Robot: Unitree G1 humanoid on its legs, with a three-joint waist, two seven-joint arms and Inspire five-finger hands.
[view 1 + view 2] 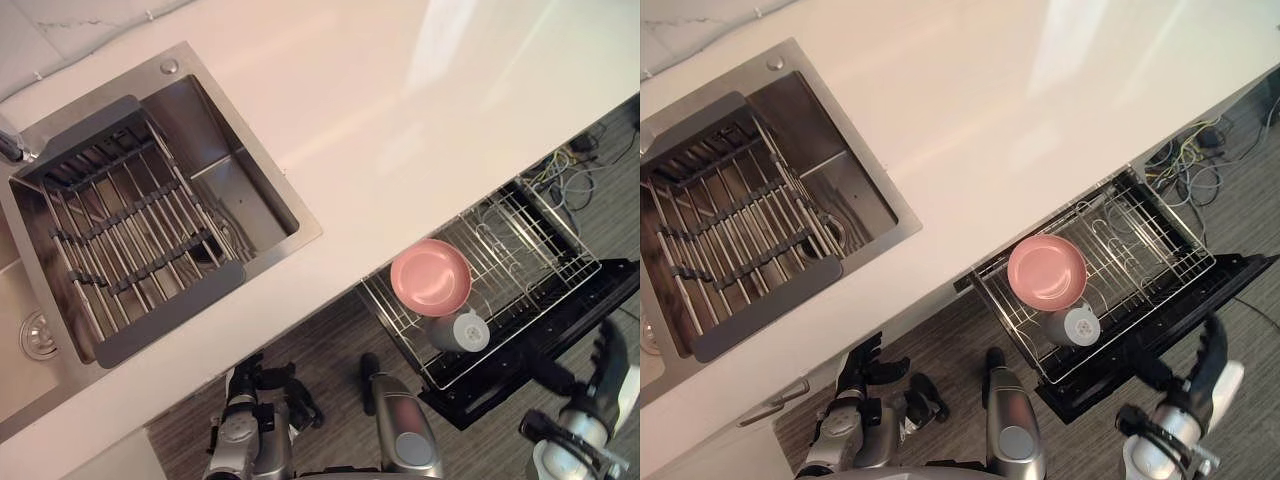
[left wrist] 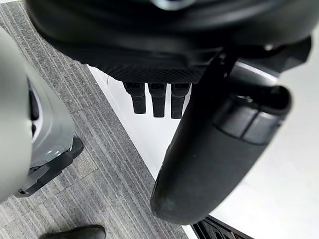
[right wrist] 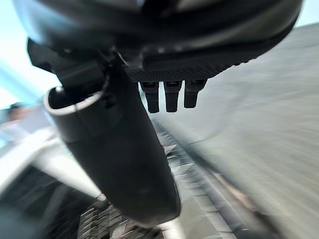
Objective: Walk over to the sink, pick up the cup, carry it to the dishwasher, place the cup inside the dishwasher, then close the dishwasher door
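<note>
Cup (image 1: 460, 332) stands upside down in dishwasher rack (image 1: 545, 250), lower right of centre, touching pink bowl (image 1: 430, 277) just above it. Dishwasher door (image 1: 490, 395) is down and open, rack pulled out over it. Sink (image 1: 240, 190) at upper left w/ dark drying rack (image 1: 120, 240) across it. Pale tabletop (image 1: 400, 120) runs diagonally betw. sink and dishwasher.

Left robot hand (image 1: 262, 385) at bottom, left of centre, under tabletop edge: fingers (image 2: 158, 102) straight, relaxed, holding nothing. Right robot hand (image 1: 607, 362) at lower right, near door's outer edge: fingers (image 3: 171, 99) straight, nothing in them. Contact w/ door: can't tell.
</note>
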